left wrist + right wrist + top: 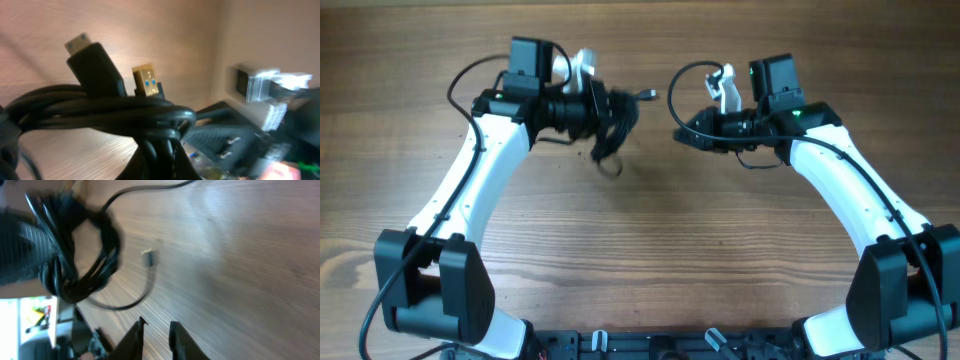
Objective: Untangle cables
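two smooth white-shelled arms with matt black joints, left arm [470,190] and right arm [850,195], rise from the near edge of one brown wood-grain table [650,240]; their bases are cut off by the frame. right gripper [680,133]: two dark flat-sided fingers [131,342] a narrow gap apart, bare wood showing between them, holding nothing; only the tips enter its wrist view. left gripper [600,112]: black, closed on one knotted bundle of thin black glossy cables [612,130]; its fingers are hidden behind the cords, and the grip is read from the bundle hanging at its tip. whether the lowest loop touches the wood cannot be told. the bundle [100,107] fills the left wrist view as round, shiny strands wrapped over one another; the separate cords cannot be counted. two plugs stand up from the knot side by side: one black moulded plug with a small silver tip [92,60] and one gold-coloured flat metal plug with a blue insert [147,82]. in the right wrist view the bundle [85,255] is blurred, and one single cord curves out from under it along the wood to one small grey plug end [148,257], too small to identify. the two grippers are near each other but apart, the bundle at the left one. farthest, one thin tail with a small plug [648,96] pokes out of the bundle toward the right arm; whether it is that same grey end cannot be told.
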Controlling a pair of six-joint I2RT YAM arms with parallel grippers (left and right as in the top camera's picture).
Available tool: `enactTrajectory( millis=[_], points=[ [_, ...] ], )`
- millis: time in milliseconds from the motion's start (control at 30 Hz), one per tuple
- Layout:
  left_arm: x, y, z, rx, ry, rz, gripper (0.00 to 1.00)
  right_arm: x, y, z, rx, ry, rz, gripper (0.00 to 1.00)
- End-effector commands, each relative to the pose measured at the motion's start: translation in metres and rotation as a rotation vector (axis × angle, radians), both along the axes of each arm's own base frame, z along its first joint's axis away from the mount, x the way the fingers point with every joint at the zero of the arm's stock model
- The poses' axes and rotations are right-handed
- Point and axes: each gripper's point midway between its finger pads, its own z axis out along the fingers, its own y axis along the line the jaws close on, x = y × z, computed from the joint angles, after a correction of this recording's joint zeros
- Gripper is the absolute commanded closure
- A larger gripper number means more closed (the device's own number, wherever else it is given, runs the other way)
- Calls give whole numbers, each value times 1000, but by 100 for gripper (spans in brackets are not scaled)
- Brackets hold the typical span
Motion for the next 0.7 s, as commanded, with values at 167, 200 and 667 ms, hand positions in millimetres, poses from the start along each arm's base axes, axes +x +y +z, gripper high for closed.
enactTrajectory(
  millis=[167, 200, 667],
  points=[
    [2, -11, 129, -515, 130, -98, 96, 8, 54, 74, 259, -235, 129, 59],
    [1, -11, 133, -528, 153, -101, 96, 12, 59, 79, 257, -275, 122, 58],
    [-6, -24, 137, -540, 195, -124, 96, 30, 79, 97, 282, -307, -6, 63]
  ],
)
